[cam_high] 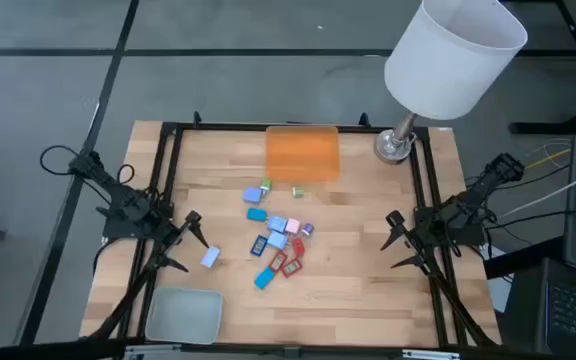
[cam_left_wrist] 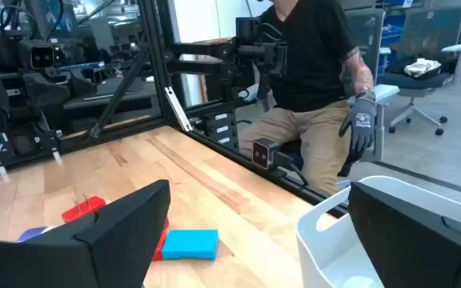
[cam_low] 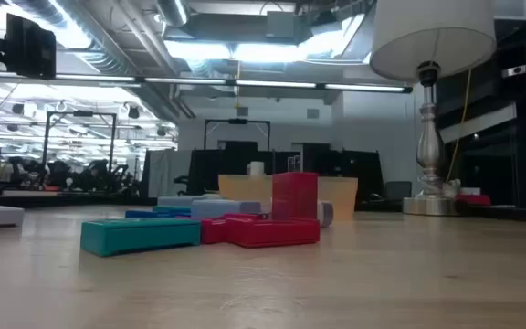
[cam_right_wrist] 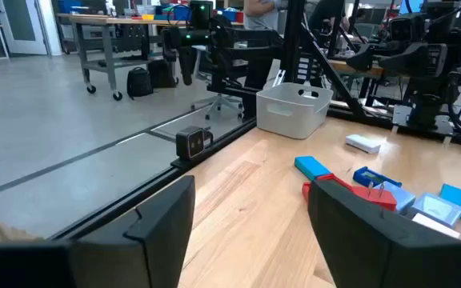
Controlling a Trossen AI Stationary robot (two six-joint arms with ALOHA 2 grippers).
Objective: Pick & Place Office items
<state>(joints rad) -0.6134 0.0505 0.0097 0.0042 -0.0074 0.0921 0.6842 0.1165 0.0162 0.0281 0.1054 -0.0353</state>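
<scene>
Both dark two-finger grippers wait at the edges of the pale wooden worktop point(cam_high: 368, 270), the left gripper point(cam_high: 194, 240) and right gripper point(cam_high: 396, 243) each with fingers spread and empty. The small colourful office items point(cam_high: 278, 240) lie clustered mid-worktop, between the translucent orange rectangular tray point(cam_high: 302, 153) and the pale grey-green rounded tray point(cam_high: 183, 313); one pale blue block point(cam_high: 210, 258) sits apart, just beside the left gripper. The tight packing could likely make a grasp snag a neighbouring piece. Both wrist views show a seated person's gloved hand point(cam_left_wrist: 361, 122) beyond the worktop; only the low view shows one red piece standing upright point(cam_low: 294, 196).
</scene>
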